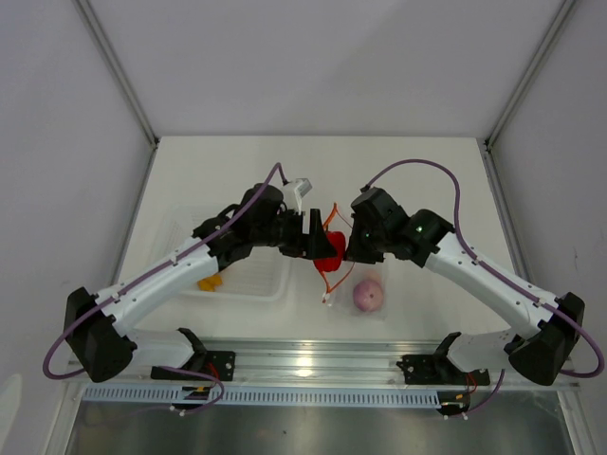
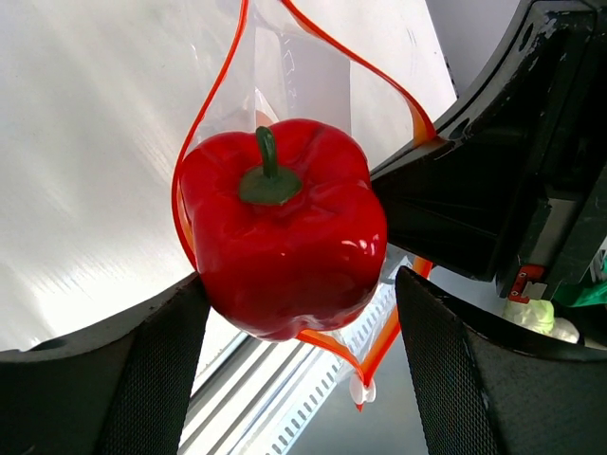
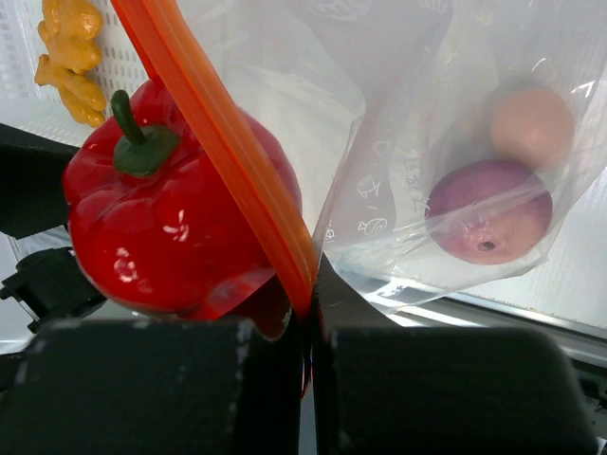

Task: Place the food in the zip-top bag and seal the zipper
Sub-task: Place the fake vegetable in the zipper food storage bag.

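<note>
The glossy red pepper sits in the mouth of the zip-top bag, ringed by the red-orange zipper. My left gripper stands open around the pepper, with a gap showing at the right finger. My right gripper is shut on the zipper at the bag's edge and holds the mouth up. The round purple piece lies deep inside the bag. From above, the pepper hangs between the left gripper and the right gripper. The lumpy orange-yellow piece lies in the tray.
A rigid clear tray stands on the table under the left arm. The bag's lower part with the purple piece rests on the table near the metal rail along the front edge.
</note>
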`<state>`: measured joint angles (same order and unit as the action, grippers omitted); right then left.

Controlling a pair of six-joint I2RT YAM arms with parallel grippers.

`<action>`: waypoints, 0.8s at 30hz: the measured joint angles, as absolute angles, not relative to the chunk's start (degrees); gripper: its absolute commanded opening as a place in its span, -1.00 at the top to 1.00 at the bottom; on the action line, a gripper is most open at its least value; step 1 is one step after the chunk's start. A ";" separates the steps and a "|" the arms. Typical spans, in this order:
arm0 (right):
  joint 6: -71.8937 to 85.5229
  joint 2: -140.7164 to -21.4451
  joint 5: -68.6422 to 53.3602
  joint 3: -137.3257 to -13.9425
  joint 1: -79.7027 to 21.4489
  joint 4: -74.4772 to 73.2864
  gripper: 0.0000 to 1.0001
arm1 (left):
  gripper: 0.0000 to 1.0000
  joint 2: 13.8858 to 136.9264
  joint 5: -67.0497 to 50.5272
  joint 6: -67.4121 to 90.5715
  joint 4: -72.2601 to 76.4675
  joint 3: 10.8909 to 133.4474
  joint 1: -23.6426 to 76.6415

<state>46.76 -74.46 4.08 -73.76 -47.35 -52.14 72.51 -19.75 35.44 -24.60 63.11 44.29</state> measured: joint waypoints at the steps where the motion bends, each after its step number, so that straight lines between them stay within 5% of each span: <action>1: 46.76 -74.41 4.05 -73.76 -47.27 -52.18 1.00 | -0.61 72.42 -19.68 35.42 -24.64 63.11 44.29; 24: 45.39 -70.32 0.82 -75.70 -42.02 -54.41 1.00 | -0.56 56.99 -10.61 35.33 -25.52 61.06 44.34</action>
